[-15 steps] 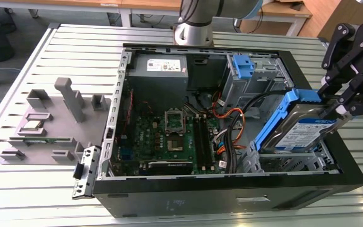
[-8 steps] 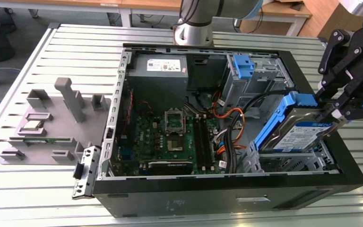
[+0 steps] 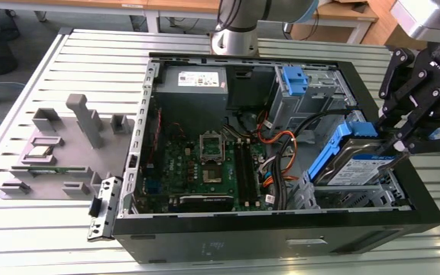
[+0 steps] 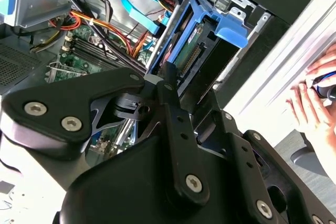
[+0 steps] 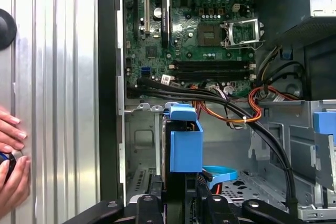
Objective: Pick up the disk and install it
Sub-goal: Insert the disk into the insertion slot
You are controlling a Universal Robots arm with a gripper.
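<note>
Silver disk point(image 3: 361, 163), blue-edged w/ blue-white label, gripped tilted by tool point(image 3: 396, 146).

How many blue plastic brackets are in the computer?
2. One bracket wraps the disk in the pincer, at the exterior view's right of the case. The other bracket sits in the far drive bay. More may hide behind cables.
</note>
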